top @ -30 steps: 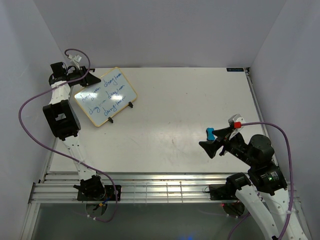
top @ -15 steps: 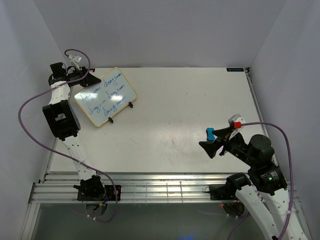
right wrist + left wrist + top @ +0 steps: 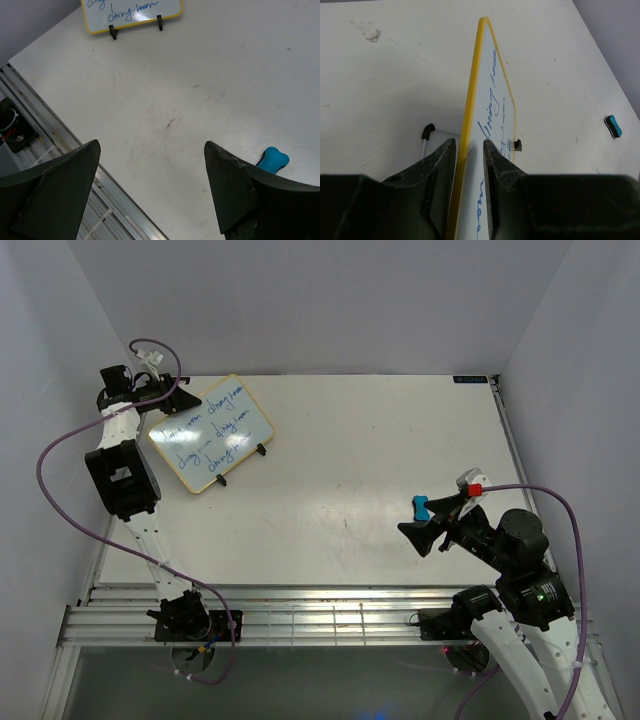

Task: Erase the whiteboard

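The whiteboard (image 3: pixel 212 432) has a yellow frame, small black feet and lines of blue handwriting, and stands at the far left of the table. My left gripper (image 3: pixel 180 398) is part open around its upper left edge. In the left wrist view the fingers (image 3: pixel 442 165) straddle the yellow frame of the board (image 3: pixel 492 90). My right gripper (image 3: pixel 432 523) is wide open and empty, above the table at the near right. The small blue eraser (image 3: pixel 421 508) lies on the table by it. In the right wrist view the eraser (image 3: pixel 272 160) shows just beyond the right finger.
The white table (image 3: pixel 360 460) is boxed in by white walls at the back and both sides. A metal rail (image 3: pixel 330 620) runs along the near edge. The board's lower edge (image 3: pixel 132 10) shows at the top of the right wrist view.
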You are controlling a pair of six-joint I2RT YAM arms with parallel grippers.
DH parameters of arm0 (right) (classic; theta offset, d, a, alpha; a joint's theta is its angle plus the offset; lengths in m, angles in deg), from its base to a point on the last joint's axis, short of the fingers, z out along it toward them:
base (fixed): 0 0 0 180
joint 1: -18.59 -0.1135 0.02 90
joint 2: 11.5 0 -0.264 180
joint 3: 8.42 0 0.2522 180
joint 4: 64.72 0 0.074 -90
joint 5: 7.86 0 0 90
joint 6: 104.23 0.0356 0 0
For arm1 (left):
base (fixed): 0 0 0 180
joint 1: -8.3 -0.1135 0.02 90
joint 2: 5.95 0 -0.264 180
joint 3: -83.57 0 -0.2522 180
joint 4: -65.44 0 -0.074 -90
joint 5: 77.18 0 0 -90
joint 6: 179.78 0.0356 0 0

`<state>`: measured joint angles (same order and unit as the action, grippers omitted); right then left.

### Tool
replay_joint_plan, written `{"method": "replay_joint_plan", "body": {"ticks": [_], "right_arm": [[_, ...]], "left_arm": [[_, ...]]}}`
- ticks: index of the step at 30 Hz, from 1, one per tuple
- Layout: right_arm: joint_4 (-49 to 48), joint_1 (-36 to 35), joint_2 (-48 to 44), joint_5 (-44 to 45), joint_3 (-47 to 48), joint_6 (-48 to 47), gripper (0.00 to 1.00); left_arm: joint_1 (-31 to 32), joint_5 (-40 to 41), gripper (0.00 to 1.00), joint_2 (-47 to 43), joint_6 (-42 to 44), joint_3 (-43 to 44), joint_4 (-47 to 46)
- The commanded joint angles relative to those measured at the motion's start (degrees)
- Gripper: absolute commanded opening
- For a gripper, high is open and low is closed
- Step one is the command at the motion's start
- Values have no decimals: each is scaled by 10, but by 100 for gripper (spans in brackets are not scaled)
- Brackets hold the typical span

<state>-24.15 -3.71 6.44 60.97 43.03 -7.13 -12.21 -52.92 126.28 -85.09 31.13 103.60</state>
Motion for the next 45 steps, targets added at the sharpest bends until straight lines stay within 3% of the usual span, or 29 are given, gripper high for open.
{"method": "replay_joint_plan", "body": {"ticks": [1, 6, 13, 32, 36, 45], "right_arm": [[-25, -4, -4, -4, 5, -2, 90], [-24, -4, -4, -3, 5, -3, 90], [-24, -5, -2, -3, 5, -5, 90], [-22, -11, -4, 8, 4, -7, 90], [-22, -11, -5, 10, 5, -7, 90], [-22, -11, -4, 8, 6, -7, 90]], "left_arm": [[3, -11, 39, -17, 8, -10, 31], [2, -11, 50, -12, 8, -13, 33], [2, -17, 48, -7, 8, -11, 33], [3, -50, 18, -14, -6, 15, 19], [4, -45, 0, -28, -13, 27, 7], [22, -28, 0, -71, -14, 46, -6]]}}
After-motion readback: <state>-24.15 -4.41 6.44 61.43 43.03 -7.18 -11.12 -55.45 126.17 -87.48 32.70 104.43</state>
